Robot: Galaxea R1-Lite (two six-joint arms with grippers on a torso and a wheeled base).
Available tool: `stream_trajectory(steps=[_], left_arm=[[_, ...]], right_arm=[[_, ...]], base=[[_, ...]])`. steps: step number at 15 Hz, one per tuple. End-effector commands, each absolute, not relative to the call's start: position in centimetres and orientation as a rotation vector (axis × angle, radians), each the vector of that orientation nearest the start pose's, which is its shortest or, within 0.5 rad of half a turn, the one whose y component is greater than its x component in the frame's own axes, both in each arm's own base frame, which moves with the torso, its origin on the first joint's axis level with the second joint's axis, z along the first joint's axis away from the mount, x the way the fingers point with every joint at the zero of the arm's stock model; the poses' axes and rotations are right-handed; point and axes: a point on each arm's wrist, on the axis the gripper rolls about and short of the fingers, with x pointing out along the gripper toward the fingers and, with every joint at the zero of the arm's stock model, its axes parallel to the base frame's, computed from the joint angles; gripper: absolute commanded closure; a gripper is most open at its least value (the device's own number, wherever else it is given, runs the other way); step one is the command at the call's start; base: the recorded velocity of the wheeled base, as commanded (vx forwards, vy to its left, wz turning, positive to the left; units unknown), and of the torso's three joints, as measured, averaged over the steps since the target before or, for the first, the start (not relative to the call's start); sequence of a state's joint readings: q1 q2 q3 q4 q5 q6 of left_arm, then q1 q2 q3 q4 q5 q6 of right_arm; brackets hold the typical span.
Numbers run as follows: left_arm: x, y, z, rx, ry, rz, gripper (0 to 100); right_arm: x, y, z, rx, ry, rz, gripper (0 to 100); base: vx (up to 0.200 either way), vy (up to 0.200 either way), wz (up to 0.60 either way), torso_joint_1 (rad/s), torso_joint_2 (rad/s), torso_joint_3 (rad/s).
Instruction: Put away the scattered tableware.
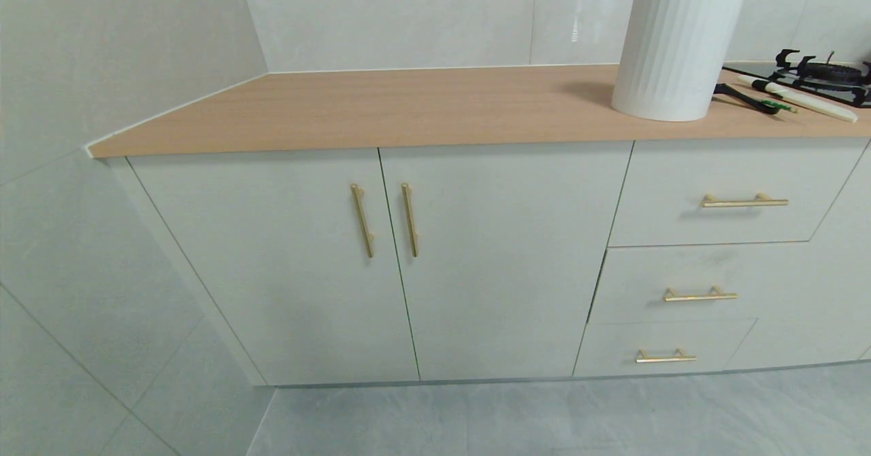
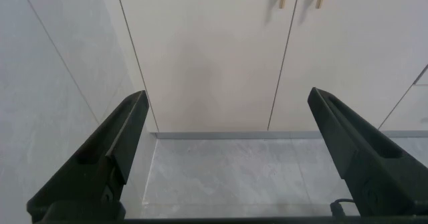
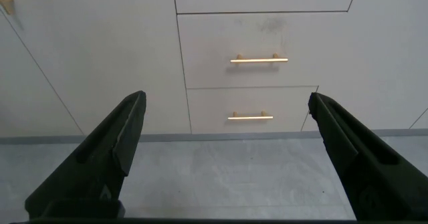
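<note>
On the wooden countertop (image 1: pixel 381 109) at the far right lie a black-and-green utensil (image 1: pixel 752 99) and a cream-handled utensil (image 1: pixel 803 99), right of a tall white ribbed container (image 1: pixel 677 44). My left gripper (image 2: pixel 227 103) hangs open low above the floor, facing the double cabinet doors (image 2: pixel 221 50). In the same way my right gripper (image 3: pixel 227 103) is open and low, facing the drawers (image 3: pixel 267 47). Nothing is between either pair of fingers.
A black gas hob (image 1: pixel 827 75) sits at the counter's far right edge. Below the counter are two doors with gold handles (image 1: pixel 363 219) and three drawers with gold pulls (image 1: pixel 744 201). A tiled wall (image 1: pixel 102 170) closes the left side. Grey floor (image 1: pixel 544 415) lies in front.
</note>
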State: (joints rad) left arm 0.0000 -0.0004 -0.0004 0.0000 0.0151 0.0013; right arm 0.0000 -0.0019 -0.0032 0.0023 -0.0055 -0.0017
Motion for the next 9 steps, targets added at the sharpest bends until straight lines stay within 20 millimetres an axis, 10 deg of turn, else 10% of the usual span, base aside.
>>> stream_trajectory(steps=[1,9], left_arm=[[-2.28,0.03,7.55,0.002,0.0,0.015,0],[-2.28,0.03,7.55,-0.003,0.0,0.015,0]], right_arm=[[-2.3,-0.01,7.62,-0.002,-0.002,-0.005,0],[-2.3,-0.01,7.62,-0.002,-0.002,-0.005,0]], base=[[0.0,-0.2,0.0,-0.002,0.0,0.007],[0.0,-0.15,0.0,0.002,0.0,0.003]])
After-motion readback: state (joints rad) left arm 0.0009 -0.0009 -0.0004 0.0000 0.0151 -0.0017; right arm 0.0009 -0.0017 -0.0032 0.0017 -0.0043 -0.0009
